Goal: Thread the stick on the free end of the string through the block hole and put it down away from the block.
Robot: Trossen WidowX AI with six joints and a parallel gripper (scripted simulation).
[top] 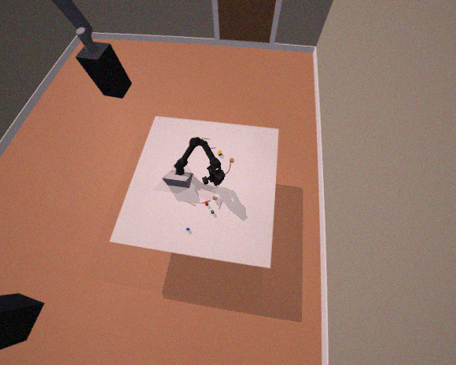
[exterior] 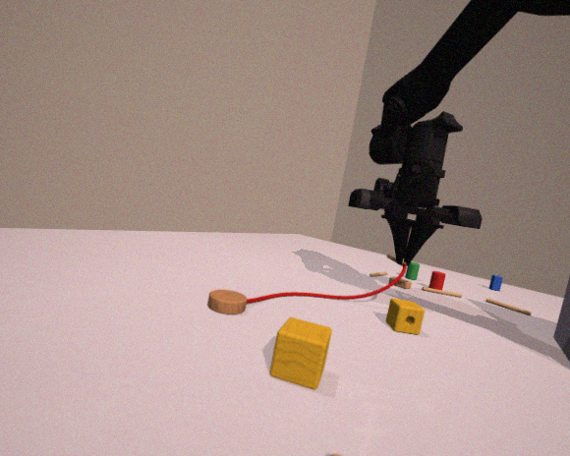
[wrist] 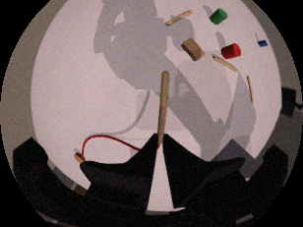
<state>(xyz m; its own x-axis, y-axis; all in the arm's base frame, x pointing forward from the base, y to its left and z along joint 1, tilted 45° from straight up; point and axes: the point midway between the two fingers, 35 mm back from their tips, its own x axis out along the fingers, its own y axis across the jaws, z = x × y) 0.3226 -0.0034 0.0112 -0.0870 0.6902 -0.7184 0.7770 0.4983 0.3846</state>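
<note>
My gripper [top: 217, 186] [exterior: 404, 262] [wrist: 159, 137] is shut on the wooden stick [wrist: 164, 104], above the table. The stick points forward from the fingertips in the wrist view. The red string [top: 229, 169] [exterior: 320, 296] [wrist: 108, 137] curves from the fingertips to the round wooden button [top: 232, 160] [exterior: 227, 303] [wrist: 79, 158] on the table. The yellow block with a hole [exterior: 399, 315] stands on the table in the exterior view, apart from string and gripper. It does not show clearly in the other views.
A solid-looking yellow cube [top: 220, 153] [exterior: 301, 354] stands near the button. Beyond the gripper lie a brown block [exterior: 400, 283] [wrist: 192, 49], a green cylinder [exterior: 413, 271] [wrist: 218, 17], a red cylinder [exterior: 437, 280] [wrist: 230, 51], a blue piece [exterior: 496, 283] [wrist: 263, 43] and several loose sticks.
</note>
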